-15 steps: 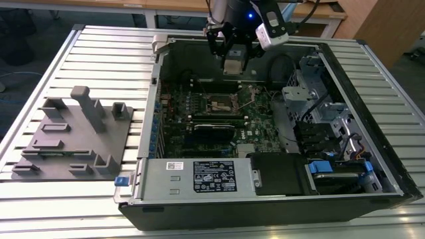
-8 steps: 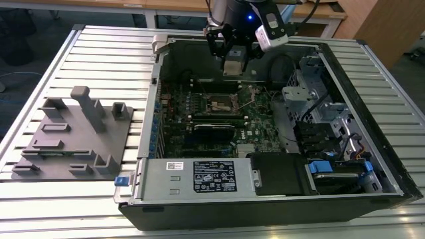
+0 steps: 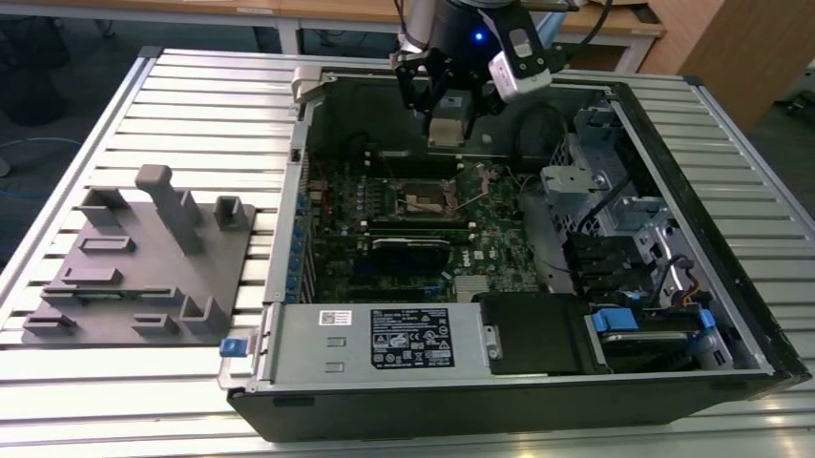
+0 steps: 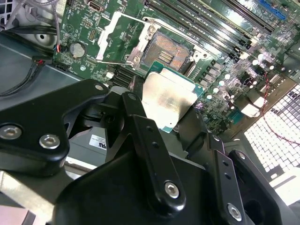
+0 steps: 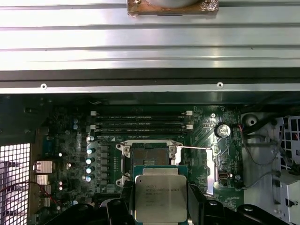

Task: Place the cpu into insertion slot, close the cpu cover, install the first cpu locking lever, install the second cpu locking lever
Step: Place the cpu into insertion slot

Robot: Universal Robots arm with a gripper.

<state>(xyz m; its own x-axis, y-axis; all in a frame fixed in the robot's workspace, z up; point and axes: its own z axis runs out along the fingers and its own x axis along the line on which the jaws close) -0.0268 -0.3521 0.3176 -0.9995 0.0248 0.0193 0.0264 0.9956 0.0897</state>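
In the exterior view we see the gripper point(image 3: 449, 122) clamped on the cpu point(image 3: 448, 135), high over the slot point(image 3: 427, 197). In the second wrist view the slot is bare and the cover point(image 4: 114, 33) stands open. In the first wrist view the cpu hangs apart from the slot, so we judge all four steps remain.

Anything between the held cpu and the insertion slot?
Nothing. In the first wrist view the cpu, clamped in the hand, hangs before the open insertion slot, with no part crossing the gap.
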